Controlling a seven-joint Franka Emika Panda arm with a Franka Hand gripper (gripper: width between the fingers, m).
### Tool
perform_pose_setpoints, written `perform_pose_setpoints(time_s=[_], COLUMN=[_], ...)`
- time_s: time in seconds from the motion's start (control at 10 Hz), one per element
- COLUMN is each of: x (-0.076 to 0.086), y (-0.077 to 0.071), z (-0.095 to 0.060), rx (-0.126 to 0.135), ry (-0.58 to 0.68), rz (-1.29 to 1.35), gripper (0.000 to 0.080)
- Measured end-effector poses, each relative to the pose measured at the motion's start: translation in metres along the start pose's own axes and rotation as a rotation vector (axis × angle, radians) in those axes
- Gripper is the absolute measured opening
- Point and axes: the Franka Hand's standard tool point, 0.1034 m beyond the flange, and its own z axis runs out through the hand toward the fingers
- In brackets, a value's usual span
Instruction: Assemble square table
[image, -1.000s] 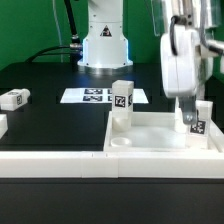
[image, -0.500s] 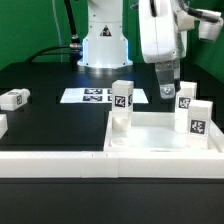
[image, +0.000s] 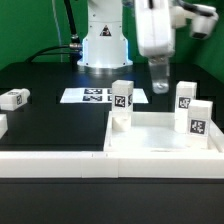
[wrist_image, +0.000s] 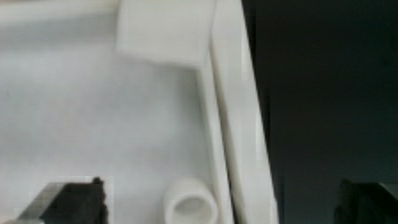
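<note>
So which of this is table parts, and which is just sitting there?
Table parts:
tabletop
three legs standing on it
loose leg

Not parts:
marker board
border wall

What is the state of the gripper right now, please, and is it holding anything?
Gripper: open and holding nothing, raised above the square table top, clear of the legs standing on it.

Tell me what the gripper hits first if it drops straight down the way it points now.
Probably the square table top. The open gripper points downward, and the wrist view shows the top's white floor and raised rim directly beneath. Depth in the exterior view is unclear, so the upright leg might be grazed.
</note>
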Motion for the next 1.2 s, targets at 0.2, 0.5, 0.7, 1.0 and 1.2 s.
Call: perform_pose_setpoints(time_s=[0.2, 0.5, 0.7, 1.0, 1.2], x=[0.028, 0.026, 0.029, 0.1, 0.131], y=[0.009, 0.01, 0.01, 0.039, 0.053], z=[-0.02, -0.017, -0.018, -0.031, -0.033], rx=[0.013, 0.008, 0.012, 0.015, -0.013], ry=[0.002, 0.004, 0.009, 0.06, 0.067], rz=[-0.023, -0.214, -0.368, -0.747, -0.961], gripper=[0.0649, 0.0649, 0.0649, 0.0649, 0.0649])
